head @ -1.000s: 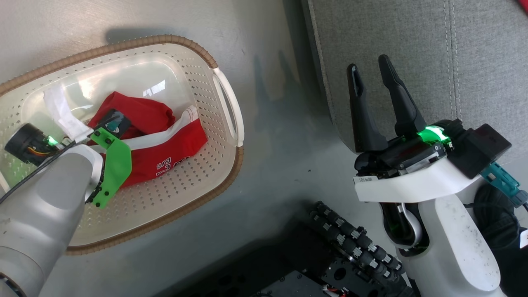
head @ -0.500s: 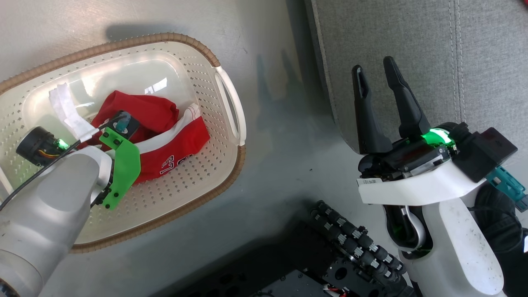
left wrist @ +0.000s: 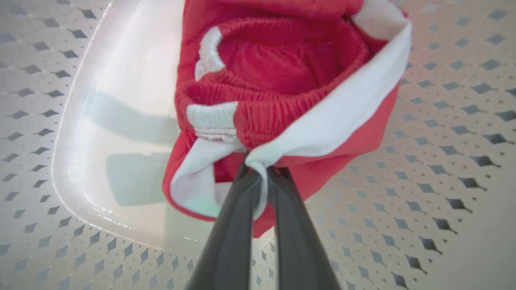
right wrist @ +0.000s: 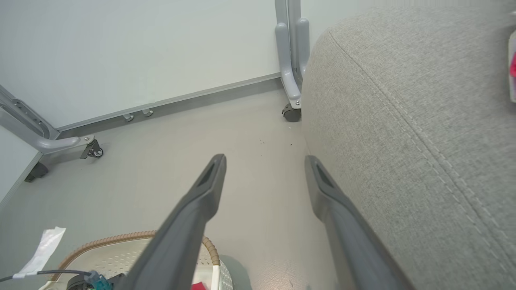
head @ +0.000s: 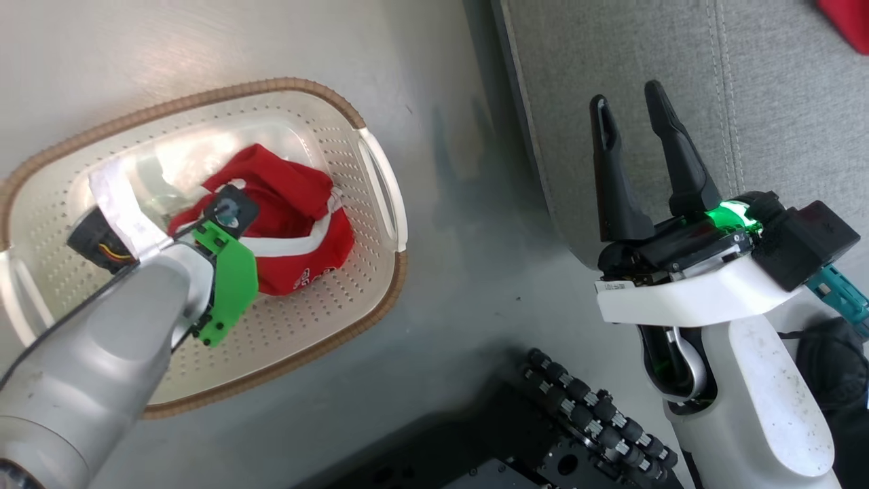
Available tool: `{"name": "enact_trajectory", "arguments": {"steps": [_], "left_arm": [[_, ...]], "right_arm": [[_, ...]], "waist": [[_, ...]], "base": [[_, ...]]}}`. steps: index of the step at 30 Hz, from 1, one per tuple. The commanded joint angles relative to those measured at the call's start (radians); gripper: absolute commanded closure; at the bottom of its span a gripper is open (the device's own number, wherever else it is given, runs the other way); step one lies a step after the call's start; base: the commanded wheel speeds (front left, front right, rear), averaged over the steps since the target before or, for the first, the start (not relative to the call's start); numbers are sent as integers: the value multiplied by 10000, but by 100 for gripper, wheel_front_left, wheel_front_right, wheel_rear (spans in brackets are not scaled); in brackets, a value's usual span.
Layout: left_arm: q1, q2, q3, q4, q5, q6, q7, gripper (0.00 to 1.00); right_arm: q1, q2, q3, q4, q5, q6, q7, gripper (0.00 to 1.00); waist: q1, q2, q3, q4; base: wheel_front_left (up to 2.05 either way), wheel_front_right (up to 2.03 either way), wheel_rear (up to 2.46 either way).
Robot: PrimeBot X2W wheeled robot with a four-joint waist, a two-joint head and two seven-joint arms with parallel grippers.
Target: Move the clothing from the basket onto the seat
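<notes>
Since a second ago the left gripper (left wrist: 261, 175) goes from wide to closed, and the clothing (head: 288, 204) changes from a flat spread to a bunched mound (the head camera has also shifted, so I discount the apparent slide of the basket).

Left wrist view: the two dark fingers (left wrist: 229, 233) pinch a fold of white trim at their tips. Red fabric with an elastic waistband is gathered just beyond them.

The clothing is inside the basket (head: 333, 299), over its glossy bottom. I cannot tell whether it has cleared the bottom.

The basket stands on the grey floor (head: 461, 258), beside the seat (head: 645, 54) but not touching it.

The right gripper (head: 626, 96) is near the seat's left edge, fingers spread wide, nothing between them.

I note a red patch (head: 847, 15) on the seat at the head view's top right corner, cut off by the frame.
</notes>
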Motion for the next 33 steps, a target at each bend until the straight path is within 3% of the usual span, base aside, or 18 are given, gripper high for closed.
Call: {"name": "enact_trajectory", "arguments": {"steps": [1,19,28,33], "left_arm": [[175,-42,50,-57,40,0,-352,100],[1507,-882,908,-1620,-564,985,-4183,100],[2079,-606,2018,-3382,-750,1745,-5051,100],[2753,-324,3438,-5354,-182,2294,-5068,100]], "right_arm": [[124,4,-114,34,-120,-3,-30,0],[994,-2,-1316,212,-1343,-3,140,0],[1492,-7,-1885,-373,-1874,-3,851,0],[1751,-7,-2200,-673,-2077,-3,1251,0]], "waist": [[0,0,-603,359],[0,0,-3205,1902],[0,0,-4388,2637],[0,0,-4968,3057]], "base": [[0,0,0],[0,0,0],[0,0,0],[0,0,0]]}}
